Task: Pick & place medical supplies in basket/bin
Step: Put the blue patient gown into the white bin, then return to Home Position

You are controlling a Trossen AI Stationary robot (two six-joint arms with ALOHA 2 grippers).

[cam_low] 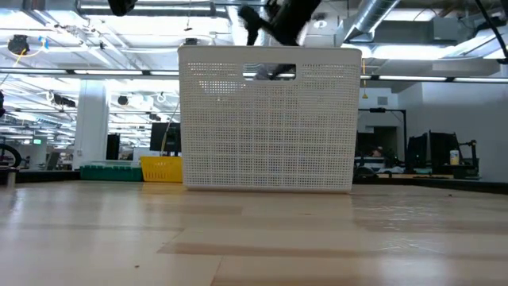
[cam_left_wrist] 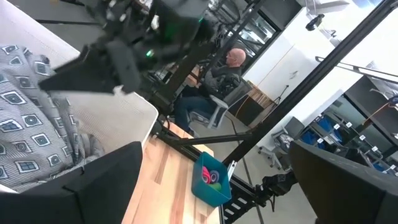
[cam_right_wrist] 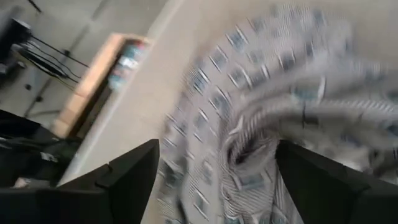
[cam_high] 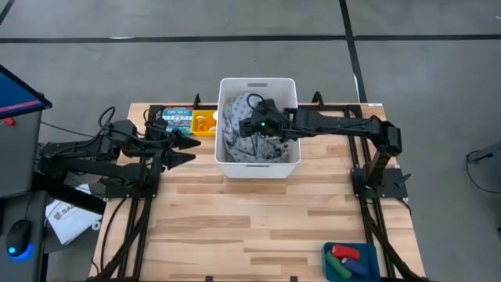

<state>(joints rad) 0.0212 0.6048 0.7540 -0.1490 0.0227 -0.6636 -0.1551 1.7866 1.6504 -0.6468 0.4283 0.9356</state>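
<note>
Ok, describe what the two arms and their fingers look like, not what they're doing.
Both arms are dark, nearly black, built of slim jointed segments with black cables running alongside. The left gripper ends in two pointed, wedge-shaped fingers. The right gripper has a bulkier head with a small green light glowing on it. In the wrist views, each arm's own fingers appear as broad, flat, matte black slabs without visible markings.
</note>
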